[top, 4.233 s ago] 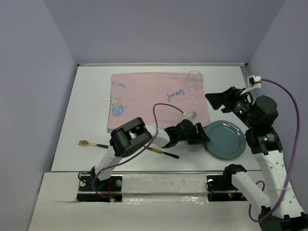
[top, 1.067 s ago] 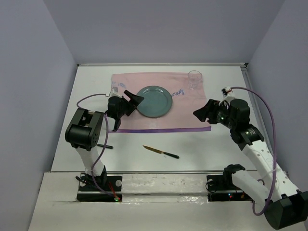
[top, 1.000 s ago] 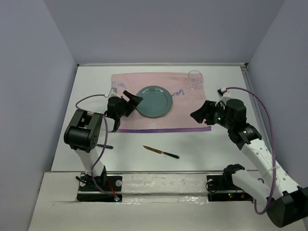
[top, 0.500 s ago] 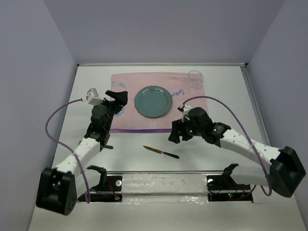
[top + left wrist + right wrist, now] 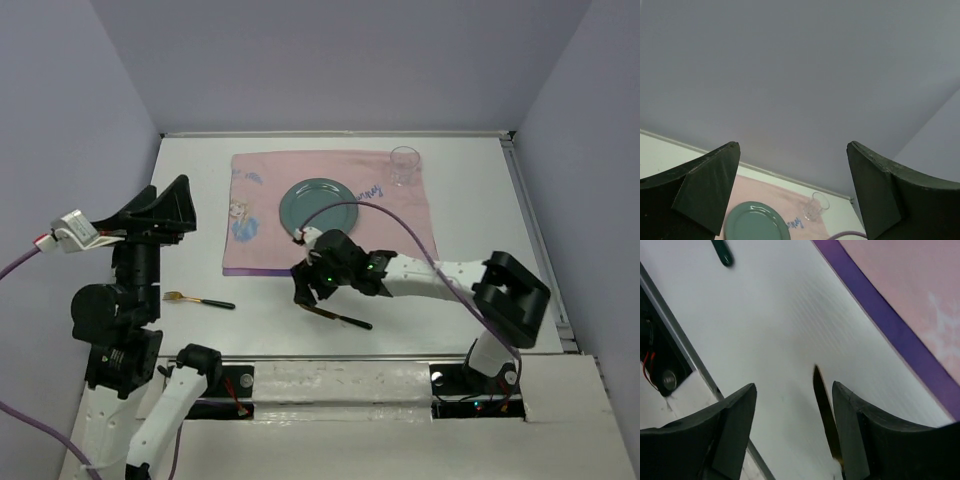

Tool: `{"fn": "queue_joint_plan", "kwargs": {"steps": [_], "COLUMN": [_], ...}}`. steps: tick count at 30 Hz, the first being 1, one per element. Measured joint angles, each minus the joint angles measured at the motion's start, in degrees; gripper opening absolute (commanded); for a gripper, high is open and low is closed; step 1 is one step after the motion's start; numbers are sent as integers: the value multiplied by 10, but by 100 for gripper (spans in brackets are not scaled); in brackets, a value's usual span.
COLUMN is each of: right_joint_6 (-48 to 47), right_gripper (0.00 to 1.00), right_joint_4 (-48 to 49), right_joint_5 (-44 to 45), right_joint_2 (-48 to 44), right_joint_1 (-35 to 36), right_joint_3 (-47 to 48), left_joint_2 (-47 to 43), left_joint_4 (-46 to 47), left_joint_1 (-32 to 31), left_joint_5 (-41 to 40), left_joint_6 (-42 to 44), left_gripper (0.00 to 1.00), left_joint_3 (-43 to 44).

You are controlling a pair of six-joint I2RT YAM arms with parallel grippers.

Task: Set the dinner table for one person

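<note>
The dinner table (image 5: 480, 250) is the white tabletop. A green plate (image 5: 318, 209) sits on the pink cloth (image 5: 400, 215), with a clear glass (image 5: 404, 165) at its back right corner. A gold-bladed, dark-handled knife (image 5: 342, 318) lies on the table in front of the cloth. My right gripper (image 5: 303, 293) is open just above the blade end. In the right wrist view the blade (image 5: 823, 412) lies between the fingers (image 5: 792, 390), close to the right one. My left gripper (image 5: 168, 208) is open, empty and raised high at the left. Its view (image 5: 792, 145) shows the plate (image 5: 755, 223) and glass (image 5: 815, 206).
A gold fork with a dark handle (image 5: 197, 300) lies on the table at the front left; its handle tip shows in the right wrist view (image 5: 723, 253). The cloth's purple hem (image 5: 880, 315) runs behind the knife. The table's front edge (image 5: 675, 365) is close by.
The plate went from the table's right onto the cloth. Since then my right gripper reached left and down over the knife's blade. My left arm let go and swung up and back.
</note>
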Motion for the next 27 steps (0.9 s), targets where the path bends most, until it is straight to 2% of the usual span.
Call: {"fn": "queue_joint_plan", "kwargs": {"steps": [2,5,9,13,16,19,24,26,27], "right_joint_6": [-16,-45,-76,-104,-124,-143,-166,-177,-181], "right_gripper": [61,62,74,79,82,83,81,75,69], "right_joint_4": [18,38,48,21,0,-36,-78,-89,-92], "right_joint_5": [-5,-15,-29,-28,-20,-12,2,8,11], "right_joint_2": [65,157,264,339,386,434,492,501,504], "right_joint_1": [15,41,62,72,78,81,94,101,104], "right_joint_3": [66,170,285,374,432,501,602,618,624], "left_joint_2": [5,34,104,145,131,76,25,26,28], "left_joint_4": [-13,-37,-69,-112,-120,-117,-85,-75,-75], "left_joint_1": [0,0,0,0,-1,-2,-2,-2,-2], "left_joint_5": [10,35,76,89,79,54,35,36,37], "left_joint_6": [20,51,85,123,140,158,171,173,173], "left_gripper": [99,99,99,99,99,99,99,99,99], "left_joint_3": [24,43,53,52,43,26,15,8,2]}}
